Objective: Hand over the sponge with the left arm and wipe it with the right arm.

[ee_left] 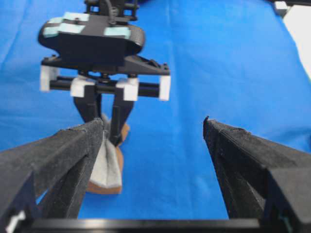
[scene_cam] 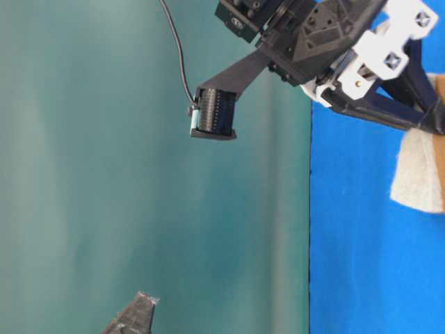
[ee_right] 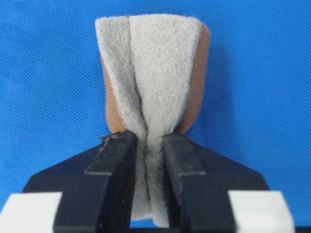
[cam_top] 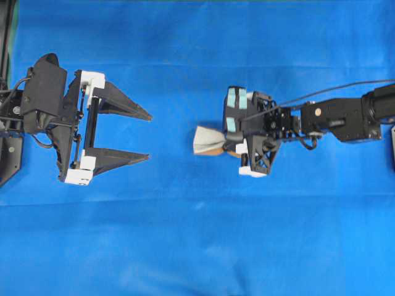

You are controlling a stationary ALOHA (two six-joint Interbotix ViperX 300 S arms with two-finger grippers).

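My right gripper point(ee_right: 146, 145) is clamped on the sponge point(ee_right: 155, 73), which buckles softly; I'd grip its middle. Left gripper point(cam_top: 145, 135) jaws gape.

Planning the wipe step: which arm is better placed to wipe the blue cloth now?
Right. The right gripper already pinches the sponge; the left gripper is open, empty and apart from it.

I see the sponge point(cam_top: 207, 141) sticking out in front of my right claw point(cam_top: 229, 147), over the cloth point(cam_top: 197, 246). My left claw point(cam_top: 147, 135) faces it, well apart.
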